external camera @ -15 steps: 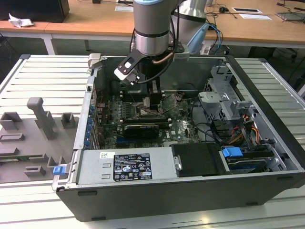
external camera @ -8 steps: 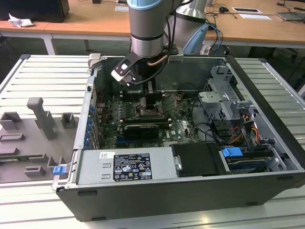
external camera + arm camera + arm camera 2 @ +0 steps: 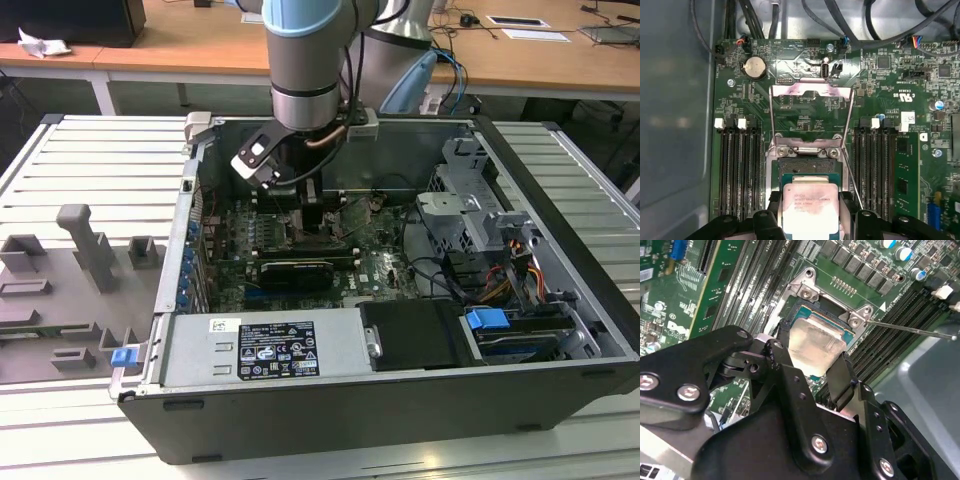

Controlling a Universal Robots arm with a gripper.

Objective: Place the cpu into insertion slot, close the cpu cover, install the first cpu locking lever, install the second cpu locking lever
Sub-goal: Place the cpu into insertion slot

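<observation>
Our gripper [image 3: 320, 232] sat in the upper middle of the exterior view; in the first wrist view it was clamped on the cpu [image 3: 810, 210] by two opposite edges, the chip hanging just over the insertion slot [image 3: 807, 167] with the cpu cover [image 3: 810, 91] hinged open beyond. We judged the chip should be squared to the socket rim and lowered flat; a tilt could damage contacts.

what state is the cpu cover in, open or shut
Open. In the first wrist view the cpu cover is swung back off the insertion slot, and the gripper holds the cpu over that bare socket.
</observation>
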